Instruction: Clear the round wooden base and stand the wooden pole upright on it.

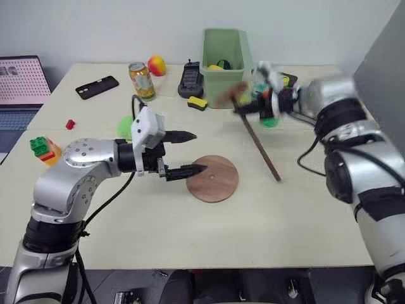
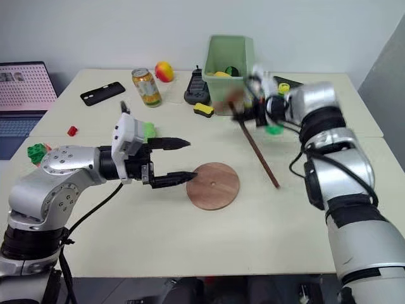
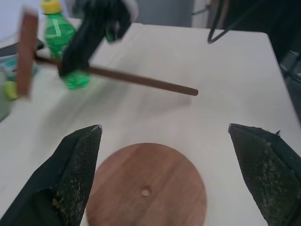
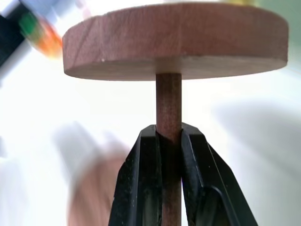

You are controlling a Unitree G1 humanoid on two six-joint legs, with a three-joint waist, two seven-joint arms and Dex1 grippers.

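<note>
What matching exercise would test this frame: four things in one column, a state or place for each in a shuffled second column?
Things:
1. wooden pole
2. round wooden base
3. left gripper
4. soda can

States or places:
A. flat on the table, nothing on it
B. open, empty, beside the base
C. upright at the table's far side
D. tilted, clamped in the shut right gripper just below its end disc

Pairs: 1-D, 2-A, 3-B, 4-C
</note>
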